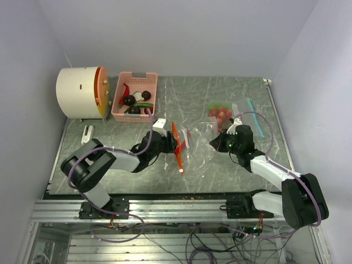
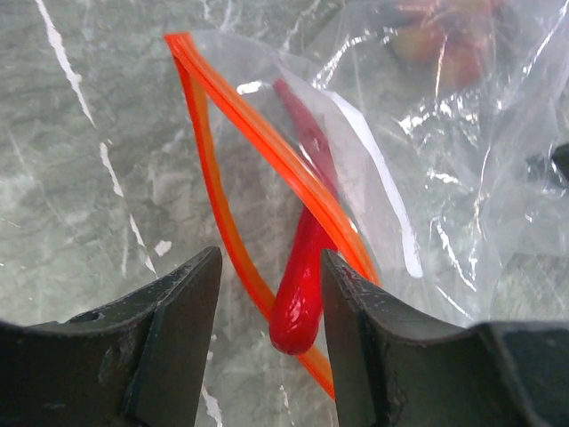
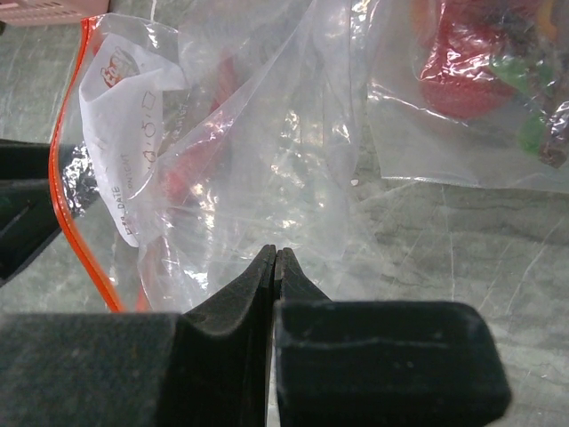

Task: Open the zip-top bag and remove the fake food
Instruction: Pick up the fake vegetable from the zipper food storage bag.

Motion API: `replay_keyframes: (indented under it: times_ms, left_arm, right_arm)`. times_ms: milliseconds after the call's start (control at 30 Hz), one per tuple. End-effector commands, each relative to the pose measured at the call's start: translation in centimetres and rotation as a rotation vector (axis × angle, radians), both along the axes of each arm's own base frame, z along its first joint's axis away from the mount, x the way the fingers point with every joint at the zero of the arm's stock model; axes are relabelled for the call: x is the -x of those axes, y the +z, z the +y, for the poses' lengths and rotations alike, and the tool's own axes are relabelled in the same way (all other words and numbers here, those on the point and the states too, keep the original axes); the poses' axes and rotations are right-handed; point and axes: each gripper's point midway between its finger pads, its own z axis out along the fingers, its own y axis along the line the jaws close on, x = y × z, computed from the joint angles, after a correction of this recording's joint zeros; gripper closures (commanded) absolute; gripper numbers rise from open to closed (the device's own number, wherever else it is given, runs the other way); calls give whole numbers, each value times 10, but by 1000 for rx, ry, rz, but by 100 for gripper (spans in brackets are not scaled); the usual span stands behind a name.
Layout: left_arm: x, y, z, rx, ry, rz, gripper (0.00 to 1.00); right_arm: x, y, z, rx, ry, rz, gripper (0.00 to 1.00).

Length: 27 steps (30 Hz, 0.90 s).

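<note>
A clear zip-top bag [image 1: 199, 137] with an orange zip [image 1: 177, 148] lies mid-table, its mouth open toward my left gripper [image 1: 175, 146]. In the left wrist view the orange zip [image 2: 267, 147] gapes, and a red toy chili pepper [image 2: 300, 294] sticks out of the bag [image 2: 418, 178]. My left gripper [image 2: 271, 267] is open with the pepper's end between its fingers. My right gripper [image 1: 216, 143] is shut on the bag's far end. The right wrist view shows it [image 3: 276, 253] pinching the clear film [image 3: 267, 133], with the red pepper [image 3: 191, 165] inside.
A second clear bag [image 1: 225, 113] with a blue zip holds red and green toy food at the right; it also shows in the right wrist view [image 3: 480, 80]. A pink slotted basket [image 1: 117, 99] holding toy food and a white drum [image 1: 80, 92] stand back left.
</note>
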Motion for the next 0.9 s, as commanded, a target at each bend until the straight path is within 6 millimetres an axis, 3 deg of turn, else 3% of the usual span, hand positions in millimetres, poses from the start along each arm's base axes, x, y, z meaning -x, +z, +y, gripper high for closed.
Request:
replay_keyframes:
  times_ms: [0, 233, 600, 867]
  left_arm:
    - [8, -1, -8, -58, -42, -30, 40]
    - [21, -8, -23, -109, -93, -53, 36]
    - [28, -50, -34, -228, -147, -21, 28]
    - [26, -64, -32, -312, -135, 3, 42]
  right_arm:
    - [1, -2, 1, -2, 7, -8, 100]
    - [1, 3, 0, 3, 7, -11, 100]
    - [6, -2, -1, 4, 11, 2, 100]
    - [1, 1, 0, 2, 2, -5, 100]
